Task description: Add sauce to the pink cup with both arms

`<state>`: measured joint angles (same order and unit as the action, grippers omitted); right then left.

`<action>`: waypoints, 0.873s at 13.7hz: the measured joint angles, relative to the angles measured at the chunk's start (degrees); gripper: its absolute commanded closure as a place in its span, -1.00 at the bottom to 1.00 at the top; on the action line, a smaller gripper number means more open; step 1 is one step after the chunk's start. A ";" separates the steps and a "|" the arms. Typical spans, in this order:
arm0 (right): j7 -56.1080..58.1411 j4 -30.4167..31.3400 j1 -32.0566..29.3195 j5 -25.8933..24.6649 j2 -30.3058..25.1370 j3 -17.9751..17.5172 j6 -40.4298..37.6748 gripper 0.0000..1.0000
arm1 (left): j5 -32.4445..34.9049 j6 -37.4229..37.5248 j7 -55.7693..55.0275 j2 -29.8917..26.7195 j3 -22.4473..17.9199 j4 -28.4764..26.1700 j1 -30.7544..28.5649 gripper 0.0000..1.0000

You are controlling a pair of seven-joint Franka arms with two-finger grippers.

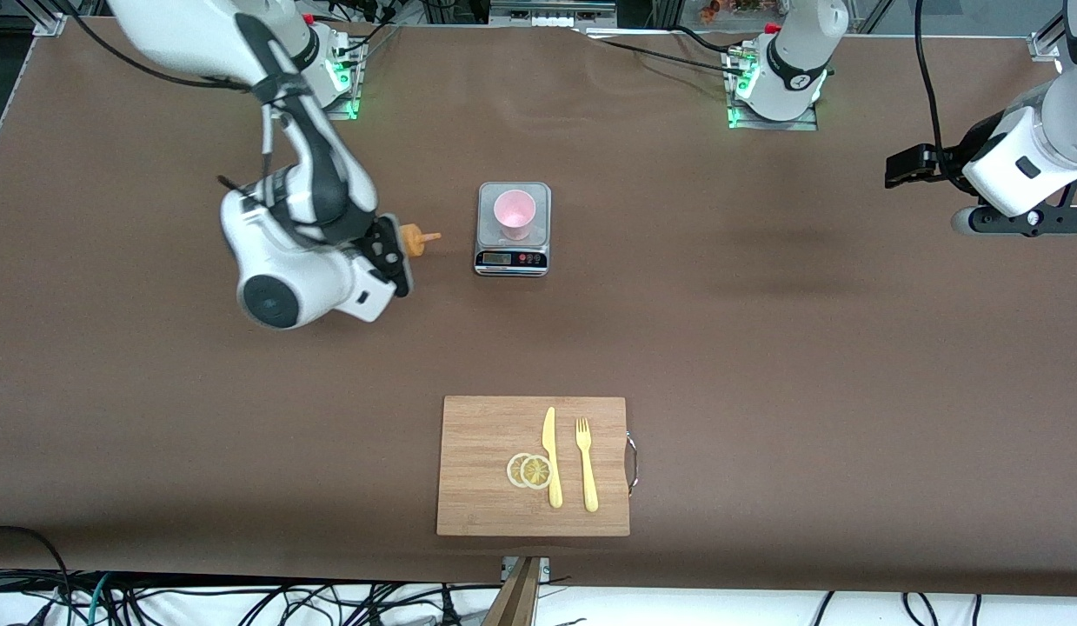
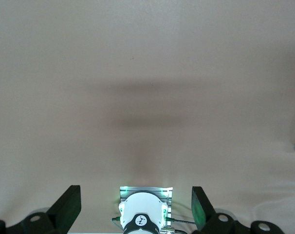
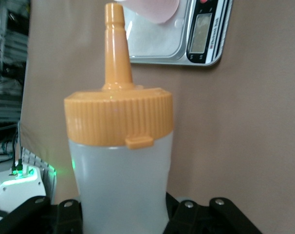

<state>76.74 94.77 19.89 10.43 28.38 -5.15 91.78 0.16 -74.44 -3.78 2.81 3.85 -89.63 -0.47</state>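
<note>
A pink cup (image 1: 514, 211) stands upright on a small scale (image 1: 513, 259) on the brown worktop (image 1: 764, 348). Beside the scale, toward the right arm's end, the right gripper (image 1: 388, 254) has its fingers clamped on the sauce bottle (image 3: 120, 180), tipped so the orange nozzle (image 1: 423, 236) points at the cup. The bottle looks light, soft and squeezable; a hold low on its body seems safest. The left gripper (image 1: 910, 165) waits, fingers (image 2: 67, 204) spread apart, well away from the scale.
</note>
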 measured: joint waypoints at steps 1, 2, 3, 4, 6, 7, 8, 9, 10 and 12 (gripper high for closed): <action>-2.74 0.00 1.16 -2.28 -0.20 -0.97 0.00 1.00 | 0.00 0.00 0.00 0.00 0.00 0.00 -0.01 -1.00; -5.48 0.00 2.28 -4.50 -0.33 -1.86 -0.01 1.00 | 0.00 0.00 0.00 0.00 0.00 0.00 -0.02 -1.00; -8.06 0.00 3.39 -6.46 -0.35 -2.61 -0.01 1.00 | 0.00 0.00 0.01 0.00 0.00 0.00 -0.02 -1.00; -10.65 0.00 4.65 -8.25 -0.35 -3.29 -0.02 1.00 | 0.00 0.00 0.01 0.01 0.00 0.00 -0.03 -1.00; -15.17 0.01 7.25 -11.15 -0.35 -4.28 -0.43 1.00 | 0.00 0.00 0.02 0.01 0.00 0.00 -0.05 -1.00; -17.04 0.01 8.37 -12.50 -0.35 -4.51 -0.88 1.00 | 0.00 0.00 0.02 0.01 0.00 0.00 -0.06 -1.00; -18.57 0.03 9.33 -13.76 -0.35 -4.77 -1.54 1.00 | 0.00 0.00 0.02 0.01 0.00 0.00 -0.09 -1.00; -19.84 0.05 9.96 -14.89 -0.35 -5.29 -2.19 1.00 | 0.00 0.00 0.02 0.01 0.00 0.00 -0.11 -1.00; -21.18 0.08 10.29 -16.03 -0.35 -5.98 -2.60 1.00 | 0.00 0.00 0.02 0.01 0.00 0.00 -0.14 -1.00; -23.80 0.17 10.39 -18.65 -0.29 -7.75 -3.16 1.00 | 0.00 0.00 0.03 0.01 0.00 0.00 -0.19 -1.00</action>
<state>52.94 94.94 30.27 -8.22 28.09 -12.90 88.61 0.16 -74.44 -3.75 2.83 3.84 -89.63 -0.66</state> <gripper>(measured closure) 0.727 0.000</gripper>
